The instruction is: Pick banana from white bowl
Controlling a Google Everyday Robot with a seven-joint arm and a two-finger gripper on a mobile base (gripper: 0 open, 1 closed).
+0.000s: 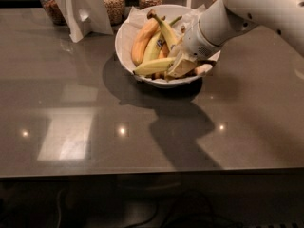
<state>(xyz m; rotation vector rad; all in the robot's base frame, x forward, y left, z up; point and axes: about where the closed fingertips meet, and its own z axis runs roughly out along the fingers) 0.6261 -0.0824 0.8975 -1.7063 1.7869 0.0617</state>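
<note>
Gripper (183,66) sat low inside white bowl (124,51), at right-front side of fruit pile. Whether released or clamped: could not be determined.

Banana (153,50) (pale yellow-green, blue sticker) lay in bowl, just beside orange banana (141,39), thin stem pointing toward far rim.

Handling judgement: light and firm but easily bruised. Skin smooth, somewhat slippery. Body tapered toward both ends.

Recommended hold: across mid-length near sticker, moderate force.

Risk: neighbouring bananas in contact, likely to drag along on lift.
</note>
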